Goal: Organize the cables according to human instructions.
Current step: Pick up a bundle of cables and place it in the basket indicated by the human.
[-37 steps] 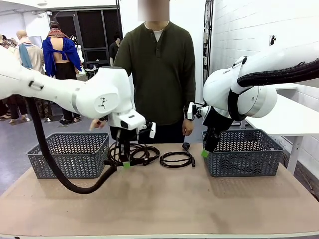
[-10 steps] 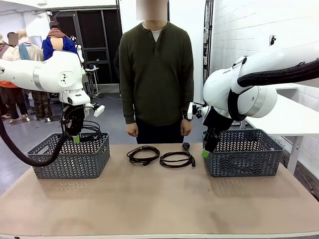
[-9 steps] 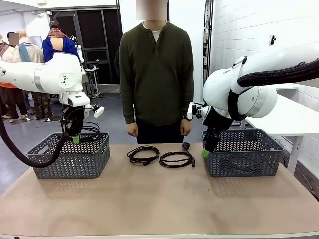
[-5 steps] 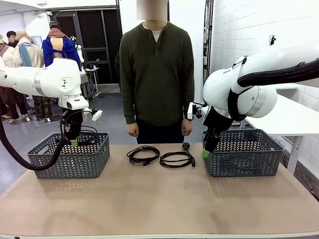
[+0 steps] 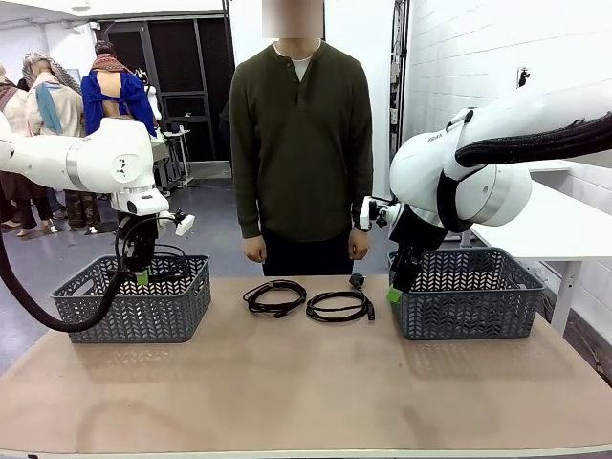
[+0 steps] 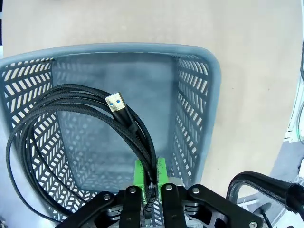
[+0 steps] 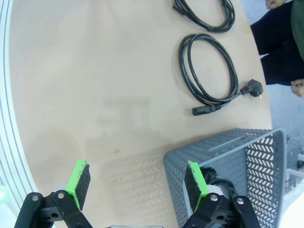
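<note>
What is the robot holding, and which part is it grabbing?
Left end effector pinches the coiled black braided cable by its bunched loops. Right end effector holds nothing.

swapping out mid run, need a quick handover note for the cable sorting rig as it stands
Left gripper: shut on a coiled cable, held over the opening of the left basket; not released yet.
Right gripper: open, empty, by a corner of the right basket.
Table: left coil and right coil lie between the baskets.
Right basket: something black inside, probably a cable.
To do: drop the held cable, then sort the two coils as the person directs.
</note>
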`<state>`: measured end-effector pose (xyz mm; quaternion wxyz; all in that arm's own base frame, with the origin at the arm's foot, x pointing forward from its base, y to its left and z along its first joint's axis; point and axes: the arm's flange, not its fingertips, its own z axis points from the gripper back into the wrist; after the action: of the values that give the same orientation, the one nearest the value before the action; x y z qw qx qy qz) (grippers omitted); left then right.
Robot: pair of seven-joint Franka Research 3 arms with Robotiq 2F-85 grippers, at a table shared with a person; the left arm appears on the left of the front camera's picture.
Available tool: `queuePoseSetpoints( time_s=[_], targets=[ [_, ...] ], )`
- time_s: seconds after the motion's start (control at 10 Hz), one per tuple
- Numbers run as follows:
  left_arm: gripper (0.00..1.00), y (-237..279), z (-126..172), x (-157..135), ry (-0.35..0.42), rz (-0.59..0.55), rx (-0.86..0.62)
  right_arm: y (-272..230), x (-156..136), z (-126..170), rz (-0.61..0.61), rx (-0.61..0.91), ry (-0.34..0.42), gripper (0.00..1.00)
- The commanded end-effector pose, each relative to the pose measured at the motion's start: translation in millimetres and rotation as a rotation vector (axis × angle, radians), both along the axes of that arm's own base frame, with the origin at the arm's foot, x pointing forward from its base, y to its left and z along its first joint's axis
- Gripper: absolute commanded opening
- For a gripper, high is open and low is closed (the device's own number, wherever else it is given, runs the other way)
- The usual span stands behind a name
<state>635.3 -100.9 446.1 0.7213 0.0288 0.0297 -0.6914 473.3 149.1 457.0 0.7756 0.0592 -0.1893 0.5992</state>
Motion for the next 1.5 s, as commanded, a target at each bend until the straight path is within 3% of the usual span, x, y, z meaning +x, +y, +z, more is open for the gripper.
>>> queuePoseSetpoints(
  time_s=[0.0,0.5,0.6,1.1,1.2,1.3,1.4],
  targets=[
    [0.00,5.7,-3.8,1.9,-0.029,-0.002,-0.013,-0.4,0.4,-0.1,-0.006,-0.006,-0.005,1.00],
    [0.96,10.2,-0.9,4.3,-0.053,0.012,-0.031,-0.4,0.4,-0.1,-0.006,-0.006,-0.005,1.00],
    [1.00,11.9,3.7,4.7,-0.071,0.028,-0.031,-0.4,0.4,-0.1,-0.006,-0.006,-0.005,1.00],
    [1.00,12.3,27.6,3.1,-0.069,0.036,-0.031,-0.4,0.4,-0.1,-0.006,-0.006,-0.005,1.00],
    [1.00,12.9,30.7,2.4,-0.059,0.040,-0.029,-0.4,0.4,-0.1,-0.006,-0.006,-0.005,1.00],
    [1.00,12.7,31.5,-0.9,0.032,0.050,-0.107,-0.4,0.4,-0.1,-0.006,-0.006,-0.005,1.00],
    [1.00,10.8,25.1,3.0,-0.075,0.021,-0.016,-0.4,0.4,-0.1,-0.006,-0.006,-0.005,1.00]
  ],
)
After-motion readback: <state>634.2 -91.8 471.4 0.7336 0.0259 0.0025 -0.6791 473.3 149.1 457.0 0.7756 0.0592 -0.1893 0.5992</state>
